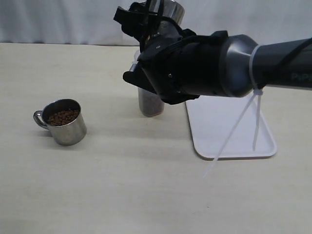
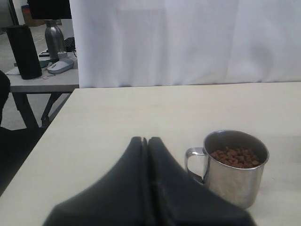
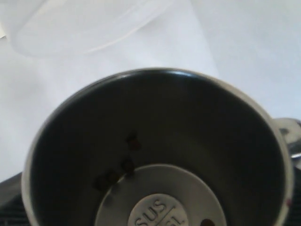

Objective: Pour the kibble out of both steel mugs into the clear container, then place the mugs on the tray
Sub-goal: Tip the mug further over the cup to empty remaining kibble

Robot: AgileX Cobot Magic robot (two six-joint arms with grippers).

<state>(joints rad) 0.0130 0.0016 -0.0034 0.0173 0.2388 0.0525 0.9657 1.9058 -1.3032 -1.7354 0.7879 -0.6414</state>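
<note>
Right wrist view: the held mug (image 3: 155, 141) is showing an almost bare inside, with a few pellets (image 3: 123, 165) clinging near its bottom. The clear container (image 3: 84, 23) is blurring past just beyond its lip.
Right gripper (image 1: 148, 19): it is clasping the held mug with its jaws spread wide around it, tipping it directly above the clear container.
Clear container: it is standing upright, carrying kibble in its lower part.
Full mug (image 1: 63, 121): it is sitting upright well apart from the clear container, on the left arm's side, holding its kibble (image 1: 62, 117).
Left gripper (image 2: 146, 155): its fingers are pressing together on nothing, and it is waiting on the full mug's side of the clear container.
Tray (image 1: 234, 136): it is lying just beside the clear container, on the right arm's side, and bearing no mug yet.
Step in hand: the first pour is likely finishing.
Next move: probably righting the held mug and carrying it from above the clear container to the tray without nudging that tall container. After that, the left gripper would be opening to take the full mug level.
</note>
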